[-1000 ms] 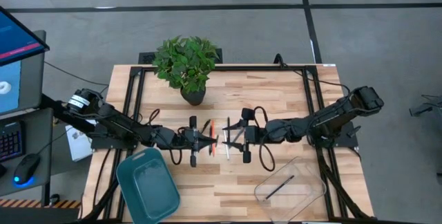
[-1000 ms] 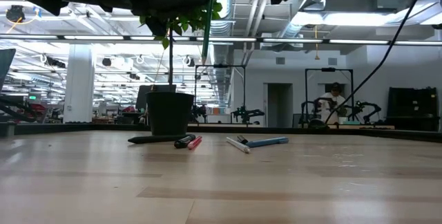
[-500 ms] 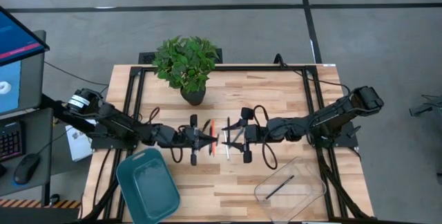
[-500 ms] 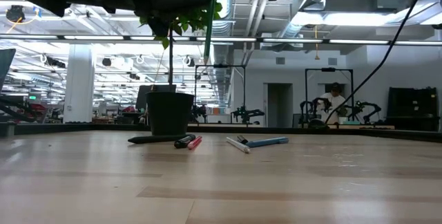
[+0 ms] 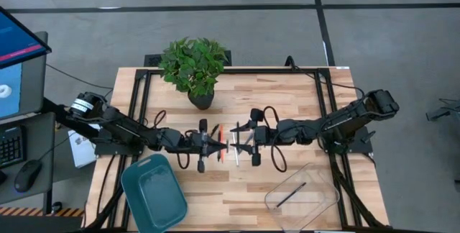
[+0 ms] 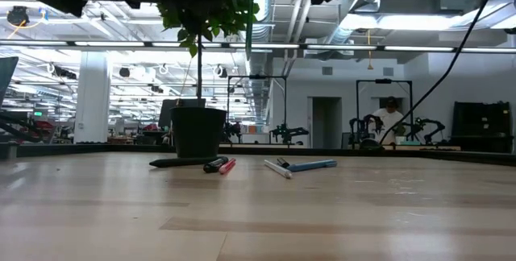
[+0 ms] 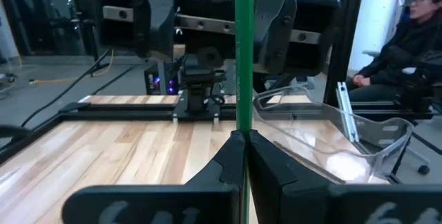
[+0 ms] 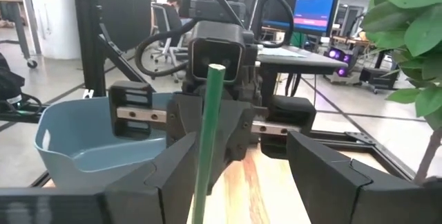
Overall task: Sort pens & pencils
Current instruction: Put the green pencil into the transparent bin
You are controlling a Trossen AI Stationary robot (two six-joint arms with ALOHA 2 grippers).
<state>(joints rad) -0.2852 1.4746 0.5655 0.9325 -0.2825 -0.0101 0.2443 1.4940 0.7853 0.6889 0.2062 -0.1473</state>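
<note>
The left tool is clenched on a thin green pencil, upright above mid-counter. The right tool stands open just short of it; closing off-centre could knock it loose.

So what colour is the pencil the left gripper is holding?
Green pencil, clearest in the left wrist view.

Green pencil upright, clamped mid-air. On the tabletop: red pen, black pens, white pen, blue pen. One dark pen in clear bin.
</note>
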